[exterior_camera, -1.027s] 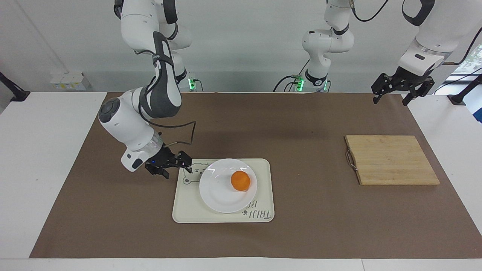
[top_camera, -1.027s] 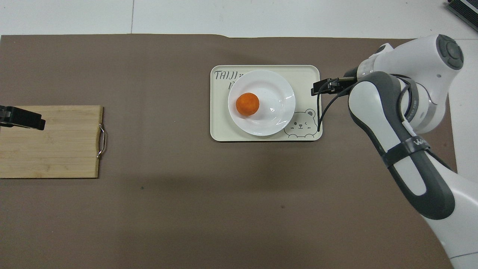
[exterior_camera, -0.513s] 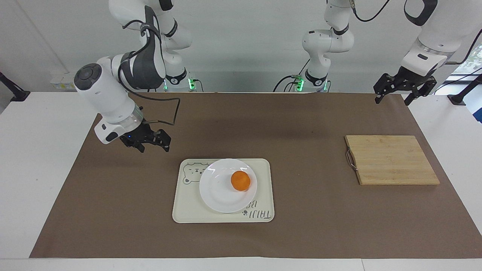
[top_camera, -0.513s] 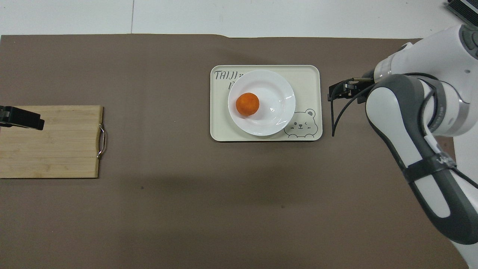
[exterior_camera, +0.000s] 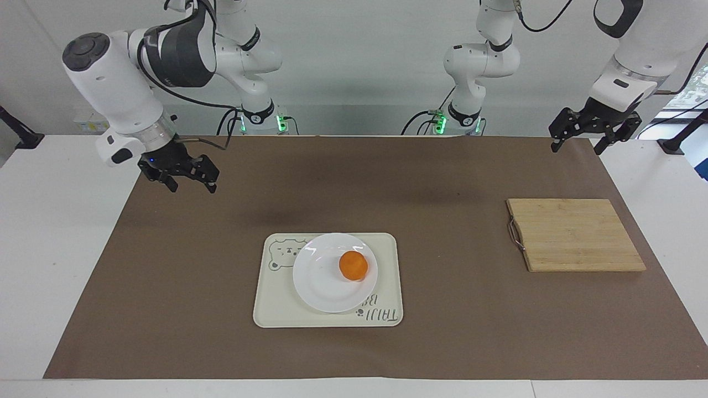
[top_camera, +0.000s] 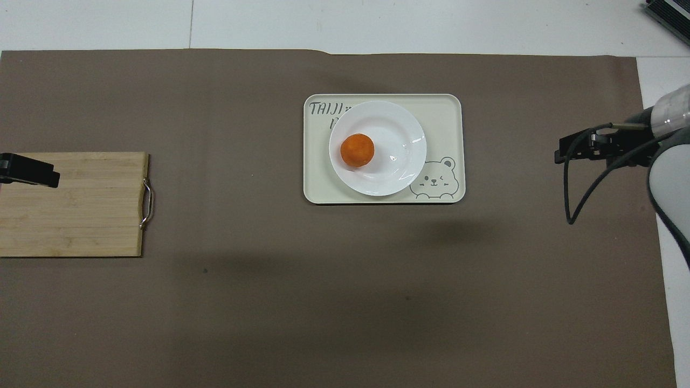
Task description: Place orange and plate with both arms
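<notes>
Orange [exterior_camera: 353,265]: sits on the plate [exterior_camera: 321,282], off its middle toward the left arm's end of the table; touched by neither gripper.
Orange and right gripper [exterior_camera: 191,183]: well apart; that gripper hangs in the air over the brown mat [exterior_camera: 442,331] near the right arm's end of the table, its jaws wide and holding nothing.
Orange and left gripper [exterior_camera: 575,145]: well apart; that gripper waits raised near the mat's corner at the left arm's end, close to the cutting board [exterior_camera: 575,235], jaws wide and holding nothing.
Orange, axis: round, so no long axis or pointing direction can be read.
Plate: lies flat and face up on the tray [exterior_camera: 387,276], holding only the orange; its rim covers part of the tray's lettering.
Tray: cream rectangle with its long side running from one arm's end toward the other; bear drawing [exterior_camera: 281,254] in the corner nearer the robots, toward the right arm's end; it carries the plate.
Cutting board: bare wood, flat on the mat toward the left arm's end, its metal handle [exterior_camera: 515,234] on the edge facing the tray.
</notes>
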Robot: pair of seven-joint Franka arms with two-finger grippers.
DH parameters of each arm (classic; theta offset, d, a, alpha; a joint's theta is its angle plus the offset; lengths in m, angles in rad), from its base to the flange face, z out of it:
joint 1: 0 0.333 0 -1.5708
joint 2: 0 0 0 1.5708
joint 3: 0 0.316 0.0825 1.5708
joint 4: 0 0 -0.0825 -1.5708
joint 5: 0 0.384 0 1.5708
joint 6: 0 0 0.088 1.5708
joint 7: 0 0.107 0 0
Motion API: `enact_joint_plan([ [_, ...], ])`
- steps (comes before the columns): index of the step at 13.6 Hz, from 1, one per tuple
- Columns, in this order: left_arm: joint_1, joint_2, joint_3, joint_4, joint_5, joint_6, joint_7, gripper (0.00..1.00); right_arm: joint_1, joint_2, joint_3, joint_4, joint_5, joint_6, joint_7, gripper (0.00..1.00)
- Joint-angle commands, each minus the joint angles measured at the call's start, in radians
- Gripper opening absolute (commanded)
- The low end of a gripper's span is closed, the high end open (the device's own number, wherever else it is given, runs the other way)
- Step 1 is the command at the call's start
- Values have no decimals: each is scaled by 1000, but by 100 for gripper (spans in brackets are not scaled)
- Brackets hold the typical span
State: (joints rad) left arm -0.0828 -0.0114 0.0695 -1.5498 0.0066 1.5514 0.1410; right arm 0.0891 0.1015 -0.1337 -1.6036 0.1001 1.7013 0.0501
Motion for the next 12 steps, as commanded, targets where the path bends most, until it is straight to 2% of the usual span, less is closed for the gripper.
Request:
enact_joint_plan([
  [1, 9, -1, -2, 14, -8, -14, 16, 100, -5, -48, 8, 14, -26, -64, 22, 100],
  [7, 9, -1, -2, 16, -8, -14, 16, 100, -5, -150, 8, 22, -63, -184, 20, 100],
  [12, 9, -1, -2, 16, -8, -14, 16, 100, -51, -177, 26, 2, -66, -238, 8, 100],
])
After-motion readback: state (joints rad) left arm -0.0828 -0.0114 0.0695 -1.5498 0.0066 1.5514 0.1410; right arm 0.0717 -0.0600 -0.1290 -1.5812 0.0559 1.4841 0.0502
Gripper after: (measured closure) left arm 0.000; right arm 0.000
